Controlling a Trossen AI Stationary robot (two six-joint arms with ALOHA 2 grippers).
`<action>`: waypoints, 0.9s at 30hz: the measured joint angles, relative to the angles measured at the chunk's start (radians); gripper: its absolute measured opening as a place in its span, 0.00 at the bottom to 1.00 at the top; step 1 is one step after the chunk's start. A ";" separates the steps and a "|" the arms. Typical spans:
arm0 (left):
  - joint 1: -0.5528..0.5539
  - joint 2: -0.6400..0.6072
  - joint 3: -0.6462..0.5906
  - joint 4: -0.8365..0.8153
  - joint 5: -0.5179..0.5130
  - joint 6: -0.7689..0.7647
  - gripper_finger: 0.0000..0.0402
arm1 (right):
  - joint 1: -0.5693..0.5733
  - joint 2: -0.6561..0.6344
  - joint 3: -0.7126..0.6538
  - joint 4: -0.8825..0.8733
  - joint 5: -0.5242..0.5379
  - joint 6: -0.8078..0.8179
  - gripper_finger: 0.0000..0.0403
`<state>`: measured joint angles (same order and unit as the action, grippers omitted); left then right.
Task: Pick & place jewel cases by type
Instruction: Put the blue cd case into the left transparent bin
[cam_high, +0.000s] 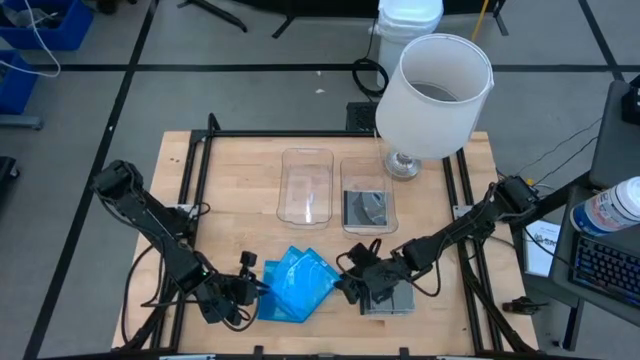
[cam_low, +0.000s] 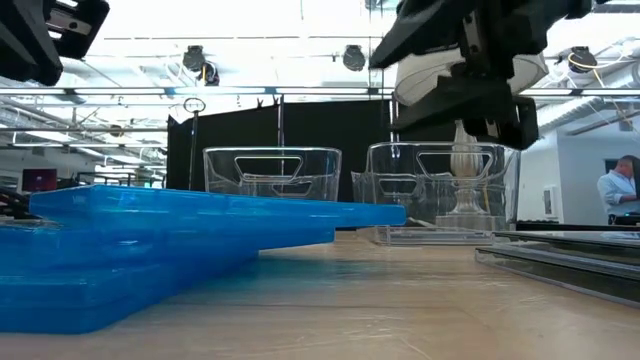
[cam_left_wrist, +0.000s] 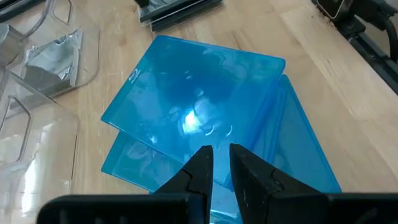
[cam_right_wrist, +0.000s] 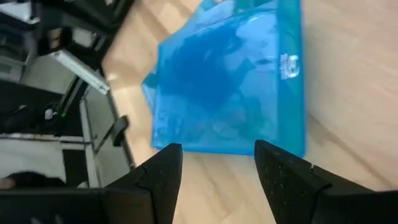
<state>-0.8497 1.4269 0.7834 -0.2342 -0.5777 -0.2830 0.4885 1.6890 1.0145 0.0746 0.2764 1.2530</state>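
Note:
Several bright blue jewel cases (cam_high: 297, 283) lie fanned in a loose stack near the table's front edge, the top one (cam_left_wrist: 193, 99) skewed over the ones beneath. A small pile of dark grey jewel cases (cam_high: 388, 300) lies flat to their right. My left gripper (cam_left_wrist: 221, 163) hovers at the blue stack's left edge with only a narrow gap between its fingers and nothing in it. My right gripper (cam_right_wrist: 217, 162) stands half open above the table between the two piles, facing the blue stack (cam_right_wrist: 230, 81). Whether the left fingers touch the blue cases, I cannot tell.
Two clear bins stand at mid-table: the left one (cam_high: 306, 185) holds nothing, the right one (cam_high: 368, 180) holds a grey case with a silver disc (cam_high: 366, 207). A lamp with a white shade (cam_high: 435, 95) stands at the back right. A black frame rail (cam_high: 195, 190) borders the board.

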 joint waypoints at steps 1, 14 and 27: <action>0.000 0.000 0.000 0.003 0.000 0.000 0.16 | -0.004 0.000 0.000 -0.005 -0.001 0.008 0.48; 0.001 0.000 0.000 0.031 0.024 -0.029 0.16 | -0.024 0.000 0.000 -0.136 -0.019 0.123 0.49; 0.003 0.051 0.000 0.031 0.081 -0.066 0.16 | -0.031 0.066 0.000 -0.148 -0.022 0.147 0.49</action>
<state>-0.8471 1.4784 0.7834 -0.2028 -0.4965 -0.3489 0.4576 1.7553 1.0145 -0.0731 0.2542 1.3998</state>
